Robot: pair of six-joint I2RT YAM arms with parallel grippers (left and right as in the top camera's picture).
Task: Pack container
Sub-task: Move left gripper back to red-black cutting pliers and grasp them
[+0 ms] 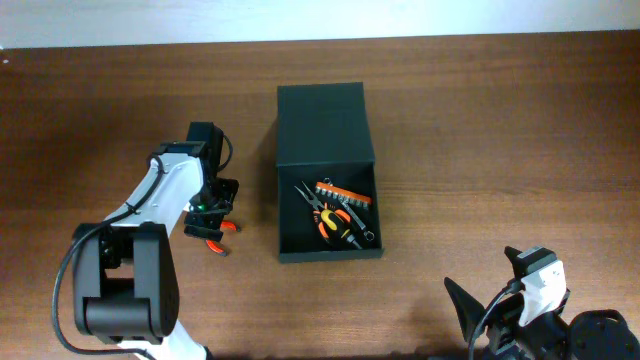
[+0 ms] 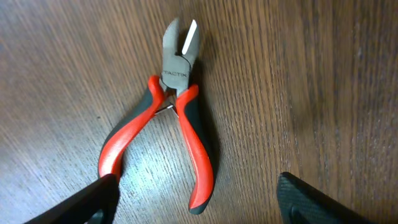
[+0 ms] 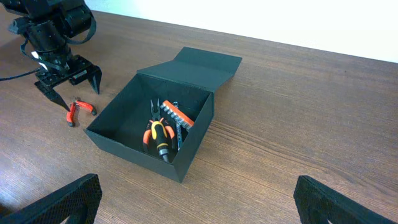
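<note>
Green box (image 1: pixel 323 125) open in the middle of the table (image 1: pixel 500 120), tools (image 1: pixel 335 210) inside, left gripper (image 3: pixel 76 98) spread wide over red pliers (image 2: pixel 176 78) beside the box, right gripper (image 3: pixel 199 208) wide apart, holding nothing

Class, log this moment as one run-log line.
left hand: open over red cutters | right hand: open, away from container | container: lid open, tools inside

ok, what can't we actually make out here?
- Overhead: side cutters mostly hidden under the left jaws.
- Overhead and right wrist: tools piled in the container overlap and are too small to count.
- Right wrist: right jaws cut off by the bottom edge, only the tips show.
</note>
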